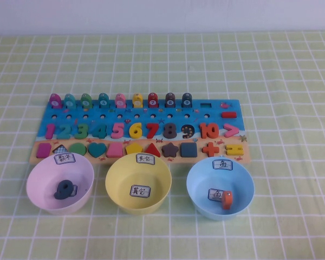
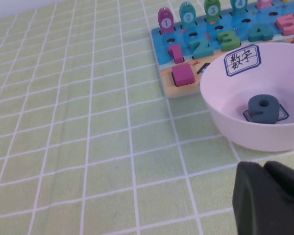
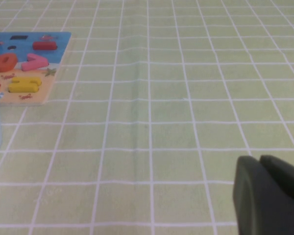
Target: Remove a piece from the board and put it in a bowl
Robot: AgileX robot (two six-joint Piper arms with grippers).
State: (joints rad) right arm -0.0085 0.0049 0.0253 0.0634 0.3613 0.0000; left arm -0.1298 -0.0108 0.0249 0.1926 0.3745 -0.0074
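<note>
The puzzle board [image 1: 206, 116] lies mid-table, carrying fish pegs, numbers and shape pieces. In front of it stand a pink bowl [image 1: 40, 181] holding a dark number 9 [image 1: 65, 189], a yellow bowl [image 1: 116, 181] with only a label, and a blue bowl [image 1: 197, 187] holding an orange piece [image 1: 226, 199]. Neither arm shows in the high view. My left gripper [image 2: 263, 165] is shut and empty, low over the cloth just short of the pink bowl [image 2: 225, 122]. My right gripper [image 3: 258, 159] is shut and empty over bare cloth, well to the right of the board [image 3: 59, 39].
A green checked cloth covers the table. In the left wrist view a magenta square piece [image 2: 183, 74] sits at the board's near left corner. In the right wrist view a yellow equals piece [image 3: 24, 84] and a red minus piece [image 3: 44, 45] sit at the board's right end.
</note>
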